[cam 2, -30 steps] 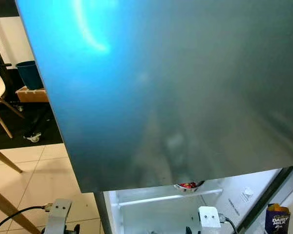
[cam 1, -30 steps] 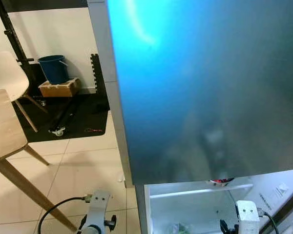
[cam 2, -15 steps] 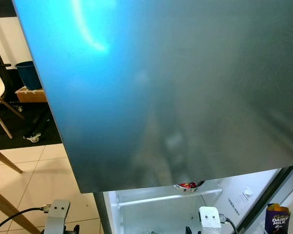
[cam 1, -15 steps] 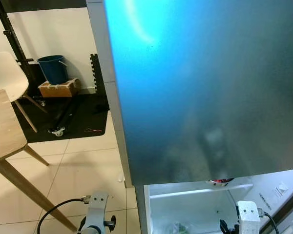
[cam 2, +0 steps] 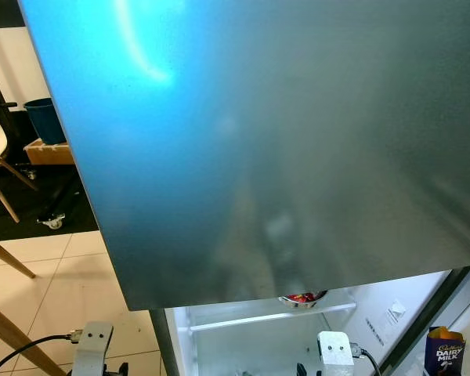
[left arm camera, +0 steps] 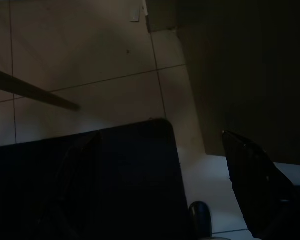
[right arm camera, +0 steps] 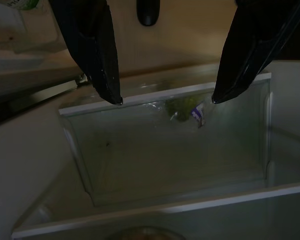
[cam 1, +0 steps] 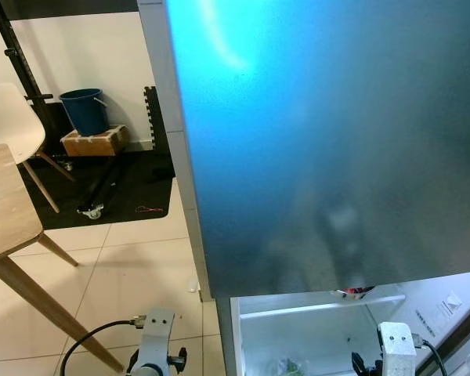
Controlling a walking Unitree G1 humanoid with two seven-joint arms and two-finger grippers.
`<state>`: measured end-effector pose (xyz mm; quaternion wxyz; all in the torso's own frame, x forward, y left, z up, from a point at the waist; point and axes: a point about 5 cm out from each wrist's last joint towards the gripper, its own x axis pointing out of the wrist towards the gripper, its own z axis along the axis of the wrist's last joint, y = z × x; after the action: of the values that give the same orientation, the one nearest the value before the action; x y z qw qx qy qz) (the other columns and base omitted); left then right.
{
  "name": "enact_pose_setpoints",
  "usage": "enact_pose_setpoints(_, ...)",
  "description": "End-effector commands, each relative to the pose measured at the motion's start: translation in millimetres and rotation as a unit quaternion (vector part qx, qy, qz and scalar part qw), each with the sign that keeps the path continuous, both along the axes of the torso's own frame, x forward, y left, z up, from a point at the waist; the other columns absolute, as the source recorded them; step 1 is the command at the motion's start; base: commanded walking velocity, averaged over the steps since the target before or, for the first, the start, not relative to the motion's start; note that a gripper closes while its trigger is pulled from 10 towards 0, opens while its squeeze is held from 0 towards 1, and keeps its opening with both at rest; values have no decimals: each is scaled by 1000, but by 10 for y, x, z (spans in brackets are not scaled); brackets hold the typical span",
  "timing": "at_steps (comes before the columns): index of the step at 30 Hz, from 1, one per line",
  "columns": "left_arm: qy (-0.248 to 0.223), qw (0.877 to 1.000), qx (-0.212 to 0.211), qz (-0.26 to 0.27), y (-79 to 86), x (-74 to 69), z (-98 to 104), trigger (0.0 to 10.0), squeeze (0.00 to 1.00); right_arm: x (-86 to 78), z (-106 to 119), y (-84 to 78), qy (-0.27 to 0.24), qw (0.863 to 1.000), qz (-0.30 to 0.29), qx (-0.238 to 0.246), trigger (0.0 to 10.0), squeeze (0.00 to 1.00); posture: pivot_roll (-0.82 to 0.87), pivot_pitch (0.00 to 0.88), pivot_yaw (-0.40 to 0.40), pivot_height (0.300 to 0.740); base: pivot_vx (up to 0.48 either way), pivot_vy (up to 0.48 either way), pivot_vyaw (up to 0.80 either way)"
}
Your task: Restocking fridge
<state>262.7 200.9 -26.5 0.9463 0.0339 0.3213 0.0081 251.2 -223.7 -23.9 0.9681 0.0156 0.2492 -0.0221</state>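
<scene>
Upper fridge door (cam 1: pixel 329 141) masks the open lower compartment (cam 1: pixel 298 333), where the right gripper (right arm camera: pixel 165 100), spread wide and empty, faces the clear crisper drawer (right arm camera: pixel 170 150) holding a bagged green vegetable (right arm camera: pixel 182 107); reaching blind risks striking the drawer's rim.

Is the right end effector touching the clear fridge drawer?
Apart. In the right wrist view the right end effector is open, and both fingertips hang short of the drawer, with nothing between them.
</scene>
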Motion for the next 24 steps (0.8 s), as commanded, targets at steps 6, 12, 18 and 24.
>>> enact_pose_setpoints(6, 14, 1000, -8, 0, -28, -64, -61, 10000, 0, -45, -30, -17, 7, 1000, -5, 3, 10000, 0, -103, 101, 22, 734, -173, 0, 0)
enact_pose_setpoints(12, 14, 1000, -9, -1, -31, -64, -61, 10000, 0, -41, -26, -16, 5, 1000, -5, 4, 10000, 0, -102, 105, 23, 734, -313, 0, 0)
enact_pose_setpoints(18, 14, 1000, -9, -2, -29, -62, -58, 10000, 0, -41, -28, -19, 7, 1000, -6, 4, 10000, 0, -102, 106, 23, 734, -328, 0, 0)
enact_pose_setpoints(24, 14, 1000, -8, -1, -19, -64, -58, 10000, 0, -34, -20, -16, 5, 1000, -5, 4, 10000, 0, -103, 106, 23, 734, -331, 0, 0)
